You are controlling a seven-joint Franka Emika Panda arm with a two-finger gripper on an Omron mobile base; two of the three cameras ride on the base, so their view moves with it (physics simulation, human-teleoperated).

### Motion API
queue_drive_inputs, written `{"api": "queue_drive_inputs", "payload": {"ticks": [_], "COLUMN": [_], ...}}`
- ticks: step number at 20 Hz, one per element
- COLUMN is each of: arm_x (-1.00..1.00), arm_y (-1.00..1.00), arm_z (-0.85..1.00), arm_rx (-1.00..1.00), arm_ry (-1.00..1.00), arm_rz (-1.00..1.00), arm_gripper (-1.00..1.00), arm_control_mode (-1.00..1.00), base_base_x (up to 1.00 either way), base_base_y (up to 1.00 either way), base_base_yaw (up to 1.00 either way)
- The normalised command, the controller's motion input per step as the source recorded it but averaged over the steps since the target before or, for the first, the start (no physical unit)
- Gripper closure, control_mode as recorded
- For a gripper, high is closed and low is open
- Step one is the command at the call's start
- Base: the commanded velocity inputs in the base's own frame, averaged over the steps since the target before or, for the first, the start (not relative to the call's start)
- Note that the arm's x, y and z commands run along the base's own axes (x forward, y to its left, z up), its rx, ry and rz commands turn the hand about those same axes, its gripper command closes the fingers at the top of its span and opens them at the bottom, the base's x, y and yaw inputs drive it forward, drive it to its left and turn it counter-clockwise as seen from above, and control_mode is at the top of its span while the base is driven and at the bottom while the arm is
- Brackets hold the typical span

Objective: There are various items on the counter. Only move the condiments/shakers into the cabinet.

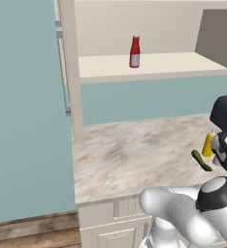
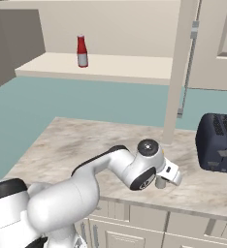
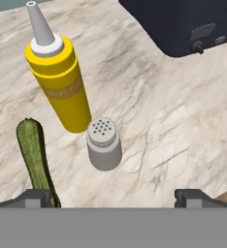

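From the left, the small red bottle with white label point(image 1: 134, 52) stood upright on the cabinet's plain cream shelf point(image 1: 183, 65) while the yellow squeeze bottle point(image 1: 207, 144) and dark green elongated vegetable point(image 1: 201, 160) sat on the marbled stone worktop point(image 1: 130, 155); from the right, a dark toaster point(image 2: 217, 143) stood beside the arm; from the hand, the claw point(image 3: 113, 197) hung spread above the short grey shaker point(image 3: 104, 144).

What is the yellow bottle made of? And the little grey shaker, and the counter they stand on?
The yellow squeeze bottle looks like smooth, slightly shiny plastic, with a pale grey pointed nozzle. The grey shaker could be matte metal or plastic; its flat top has small dark holes. The counter looks like polished stone, perhaps marble, with beige and grey veins.
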Motion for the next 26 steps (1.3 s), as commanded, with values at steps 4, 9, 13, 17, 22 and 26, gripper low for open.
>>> {"api": "queue_drive_inputs", "payload": {"ticks": [4, 9, 13, 17, 22, 26], "arm_x": [0.00, 0.02, 0.11, 0.04, 0.03, 0.10], "arm_y": [0.00, 0.03, 0.01, 0.00, 0.00, 0.00], "arm_z": [-0.08, -0.13, -0.07, -0.01, 0.00, 0.00], "arm_rx": [0.00, 0.00, 0.00, 0.00, 0.00, 0.00], "arm_ry": [0.00, 0.00, 0.00, 0.00, 0.00, 0.00], "arm_rz": [0.00, 0.00, 0.00, 0.00, 0.00, 0.00], "arm_gripper": [-1.00, -1.00, -1.00, -1.00, -1.00, -1.00], "arm_control_mode": [-1.00, -1.00, -1.00, -1.00, -1.00, -1.00], "base_base_x": [0.00, 0.00, 0.00, 0.00, 0.00, 0.00], "base_base_y": [0.00, 0.00, 0.00, 0.00, 0.00, 0.00], "base_base_yaw": [0.00, 0.00, 0.00, 0.00, 0.00, 0.00]}}
